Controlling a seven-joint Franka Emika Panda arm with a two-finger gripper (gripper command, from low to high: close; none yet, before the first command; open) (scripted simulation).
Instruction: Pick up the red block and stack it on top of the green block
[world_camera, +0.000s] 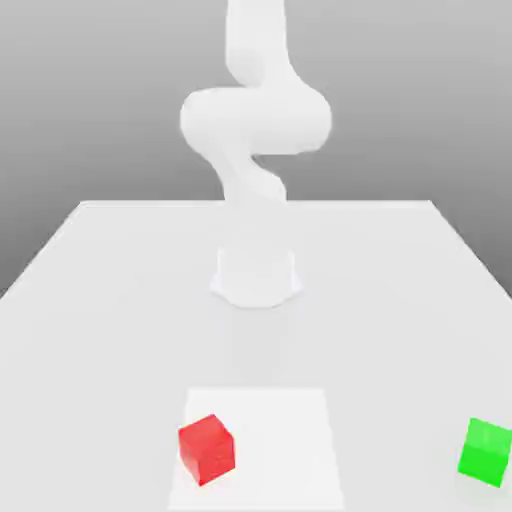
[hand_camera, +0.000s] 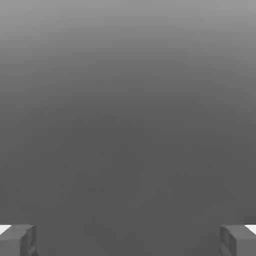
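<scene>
Two blocks: seen on the table's near part in the exterior view, well apart from each other.
Red block (world_camera: 207, 449): set at the near edge, slightly toward the exterior view's left of centre, turned so one corner faces the viewer; it rests inside a paler square patch (world_camera: 290, 440) marked on the table top.
Green block (world_camera: 486, 452): placed near the exterior view's right edge, at about the same nearness as the red one, outside the pale patch and touching nothing else.
Table (world_camera: 100, 300): a plain white surface, running from the near edge back to a far edge against a grey background.
Arm base (world_camera: 256, 275): a white round pedestal, stood at the table's middle, farther back than both blocks.
Arm (world_camera: 256, 120): white links are seen rising from the base, bending and leaving the picture upward.
Gripper (hand_camera: 128, 240): shown in the hand view with its two grey fingertips (hand_camera: 17, 240) spread wide apart, nothing held between them, a bare grey surface behind.
</scene>
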